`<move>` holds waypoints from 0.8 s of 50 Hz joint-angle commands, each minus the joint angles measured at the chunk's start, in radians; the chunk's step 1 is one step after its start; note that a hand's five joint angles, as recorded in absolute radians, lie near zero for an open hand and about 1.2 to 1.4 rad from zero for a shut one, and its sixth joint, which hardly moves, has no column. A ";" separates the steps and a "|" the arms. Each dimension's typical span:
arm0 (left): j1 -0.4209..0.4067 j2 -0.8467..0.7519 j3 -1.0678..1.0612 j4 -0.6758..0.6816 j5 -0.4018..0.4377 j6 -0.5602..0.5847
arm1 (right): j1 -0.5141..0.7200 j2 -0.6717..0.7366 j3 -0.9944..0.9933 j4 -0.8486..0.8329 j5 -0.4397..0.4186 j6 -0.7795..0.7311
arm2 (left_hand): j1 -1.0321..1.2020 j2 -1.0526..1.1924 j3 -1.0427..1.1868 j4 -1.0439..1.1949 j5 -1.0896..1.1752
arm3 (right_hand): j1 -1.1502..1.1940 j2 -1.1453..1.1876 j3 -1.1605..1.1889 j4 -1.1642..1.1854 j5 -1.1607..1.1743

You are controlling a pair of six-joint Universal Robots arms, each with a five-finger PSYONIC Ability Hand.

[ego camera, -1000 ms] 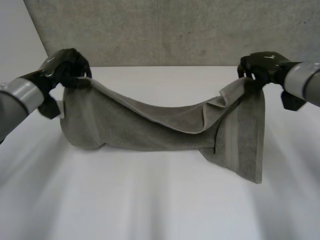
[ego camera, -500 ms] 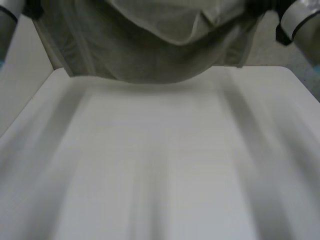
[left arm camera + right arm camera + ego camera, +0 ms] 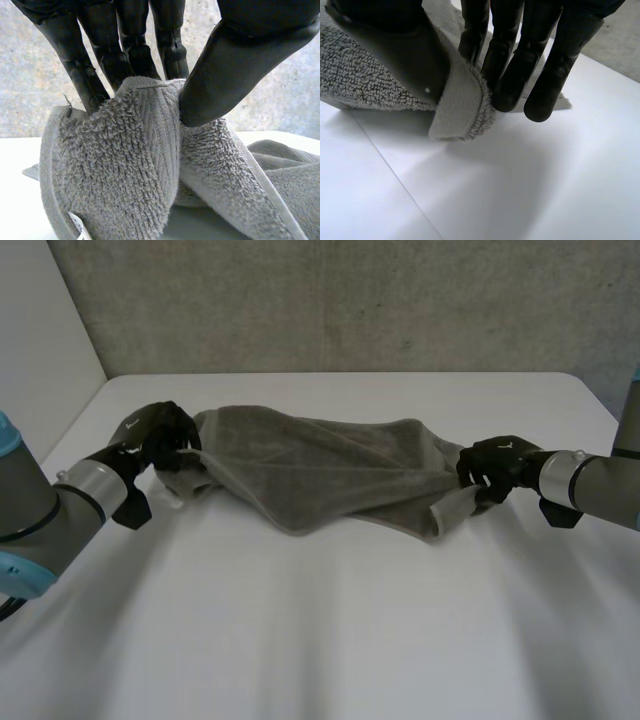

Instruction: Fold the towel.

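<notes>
Though limp, nubby grey terry towel [image 3: 320,465]

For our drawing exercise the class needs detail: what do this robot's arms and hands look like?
Both arms are thick grey tubes with a pale band at the wrist; the left arm shows a light-blue cap. The left hand and right hand are glossy black, with slender segmented fingers, a broad smooth thumb and a small light mark on the back.

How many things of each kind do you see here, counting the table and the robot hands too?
Grey towel: 1
Black robot hands: 2 (left robot hand, right robot hand)
White table: 1
Total: 4
</notes>
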State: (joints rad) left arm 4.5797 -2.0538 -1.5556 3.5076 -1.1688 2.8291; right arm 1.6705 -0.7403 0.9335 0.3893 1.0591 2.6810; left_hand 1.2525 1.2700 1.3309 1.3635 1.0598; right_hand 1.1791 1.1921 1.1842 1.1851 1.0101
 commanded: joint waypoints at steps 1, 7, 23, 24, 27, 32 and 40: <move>-0.010 0.007 -0.027 0.033 0.014 0.000 | -0.008 -0.059 0.116 -0.118 0.006 0.027 | 0.144 0.126 0.065 0.033 0.162 | -0.325 -0.338 -0.330 -0.331 -0.330; -0.004 0.020 -0.037 0.033 0.014 0.000 | 0.008 -0.161 0.292 -0.251 -0.004 0.027 | 0.144 0.126 0.065 0.033 0.162 | -0.671 -0.684 -0.676 -0.677 -0.677; 0.004 0.026 -0.050 0.034 0.015 -0.002 | 0.064 -0.364 0.640 -0.504 -0.008 -0.159 | 0.144 0.126 0.065 0.033 0.162 | -0.584 -0.597 -0.589 -0.590 -0.589; 0.004 0.026 -0.050 0.034 0.014 -0.002 | 0.064 -0.364 0.640 -0.504 -0.008 -0.159 | 0.144 0.126 0.065 0.033 0.162 | -0.583 -0.596 -0.588 -0.589 -0.589; 0.005 0.026 -0.050 0.036 0.014 -0.002 | 0.064 -0.364 0.665 -0.504 -0.007 -0.214 | 0.144 0.126 0.065 0.033 0.162 | -0.569 -0.582 -0.574 -0.575 -0.574; 0.013 0.026 -0.052 0.036 0.015 -0.003 | 0.066 -0.346 0.693 -0.506 -0.008 -0.292 | 0.144 0.126 0.065 0.033 0.162 | -0.545 -0.558 -0.550 -0.551 -0.551; 0.015 0.026 -0.054 0.036 0.017 -0.013 | 0.064 -0.332 0.713 -0.509 -0.017 -0.354 | 0.144 0.126 0.065 0.033 0.162 | -0.525 -0.538 -0.530 -0.531 -0.530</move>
State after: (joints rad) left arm 4.5930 -2.0278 -1.6079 3.5436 -1.1533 2.8229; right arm 1.7355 -1.0827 1.6358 -0.1176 1.0492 2.3583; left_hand 1.2525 1.2700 1.3309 1.3635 1.0598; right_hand 0.6266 0.5902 0.6392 0.6381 0.4726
